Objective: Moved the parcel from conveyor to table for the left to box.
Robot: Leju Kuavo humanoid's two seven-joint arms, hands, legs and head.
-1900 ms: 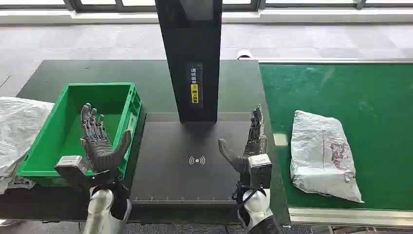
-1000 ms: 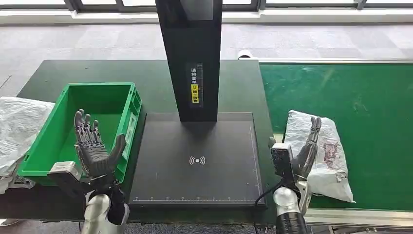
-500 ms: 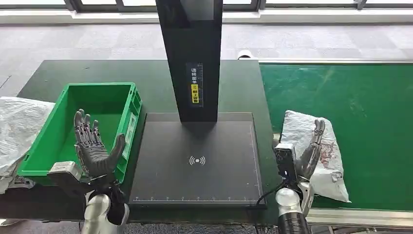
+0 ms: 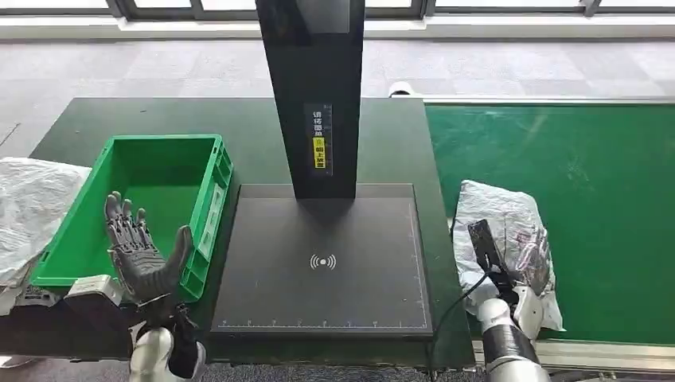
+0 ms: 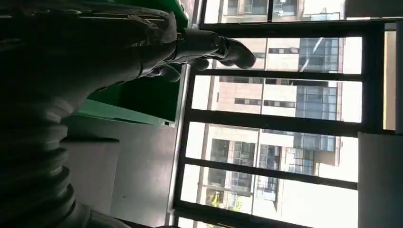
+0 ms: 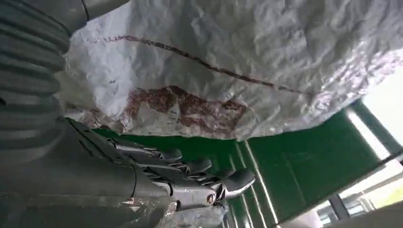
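The parcel (image 4: 501, 211), a crumpled white plastic bag with a reddish label, lies on the green conveyor belt (image 4: 573, 151) at its near left edge. My right hand (image 4: 529, 263) reaches over the parcel's near end, fingers laid across it. In the right wrist view the parcel (image 6: 237, 61) sits between the thumb and the straight fingers (image 6: 190, 175), with a strip of green belt showing between parcel and fingers. My left hand (image 4: 139, 255) is raised with fingers spread at the near edge of the green box (image 4: 211, 171), holding nothing; the left wrist view shows its fingers (image 5: 209, 45) extended.
A black scanning pad (image 4: 322, 263) with a tall black column (image 4: 314, 95) lies on the dark table (image 4: 159, 115) between box and conveyor. A white sack (image 4: 32, 207) hangs off the table's left end.
My right hand swung from over the black pad to the right and now lies on the parcel. The parcel has drifted left along the belt. My left hand has sunk slightly down and left.
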